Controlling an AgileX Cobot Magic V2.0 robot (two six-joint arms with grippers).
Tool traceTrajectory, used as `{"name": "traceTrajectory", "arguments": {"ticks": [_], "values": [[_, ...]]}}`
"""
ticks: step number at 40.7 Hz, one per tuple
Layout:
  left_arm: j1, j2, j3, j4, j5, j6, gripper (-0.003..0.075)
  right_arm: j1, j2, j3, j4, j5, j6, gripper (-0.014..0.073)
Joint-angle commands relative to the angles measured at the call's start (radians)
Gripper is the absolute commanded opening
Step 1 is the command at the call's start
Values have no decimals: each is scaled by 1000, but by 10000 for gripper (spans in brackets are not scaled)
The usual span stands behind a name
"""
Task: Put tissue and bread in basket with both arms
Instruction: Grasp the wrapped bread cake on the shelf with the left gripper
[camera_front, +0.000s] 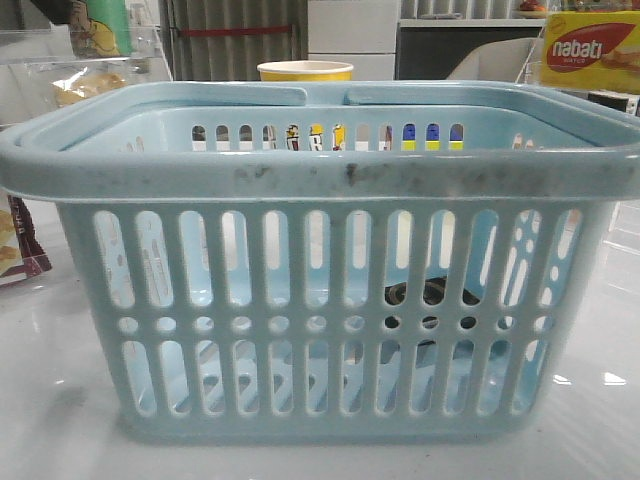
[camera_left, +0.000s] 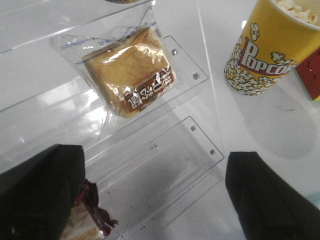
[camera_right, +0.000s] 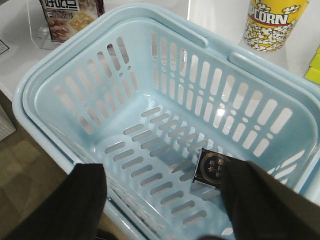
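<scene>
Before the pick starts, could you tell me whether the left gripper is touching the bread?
Apart: the left wrist view shows the open left gripper with bare clear shelf between it and the bread.

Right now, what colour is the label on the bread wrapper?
Dark red with white writing, across the bread; clearest in the left wrist view.

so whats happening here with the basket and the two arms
The tissue already lies on the floor of the basket, under the right gripper, whose fingers are spread and empty. The left gripper hangs open above the bread, which sits on a clear shelf near a popcorn cup, not yet picked up.
</scene>
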Motion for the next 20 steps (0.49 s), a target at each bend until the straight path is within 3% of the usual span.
{"name": "traceTrajectory", "arguments": {"ticks": [1,11,20], "values": [[-2,51,-93,-8,-69,-3,627,0,-16,-26,2,-72,-7,582],[12,203,-214,21,-65,-3,627,0,-16,-26,-3,-72,-7,582],[27,279,-244,24,-149,-3,626,0,-16,-26,-4,-74,-7,582]]}}
